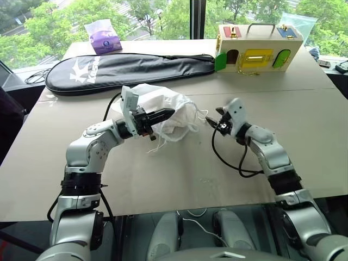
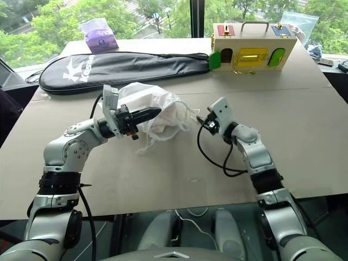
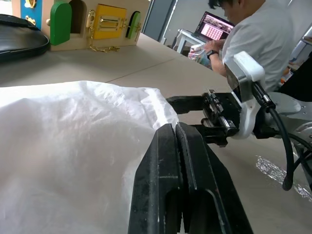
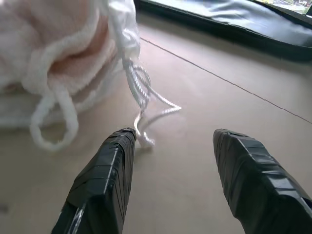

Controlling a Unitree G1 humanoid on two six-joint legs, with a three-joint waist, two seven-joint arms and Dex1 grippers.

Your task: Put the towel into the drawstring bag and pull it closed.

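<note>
- Closing step, it seems: the fuzzy off-white towel [image 4: 53, 53] already sits inside the thin white see-through drawstring bag [image 1: 163, 111], but it peeks out of the bag's mouth, so the mouth is not pulled tight yet.
- The bag lies in the middle of the big tan tabletop [image 1: 304, 125], with the long black racket cover [image 1: 130, 70] at 12 o'clock from it.
- The left gripper [image 1: 163, 116] has its jaws clenched; they press at the bag's cloth, but I cannot tell if they pinch it.
- The right gripper [image 4: 170, 141] is at 3 o'clock from the bag, jaws released and holding nothing.
- The thin white cord [image 4: 146, 105] lies loose on the tabletop just in front of those jaws.
- Next, I think the right jaws must reach the cord, pinch it, and pull away from the bag while the left side keeps the bag from sliding.
</note>
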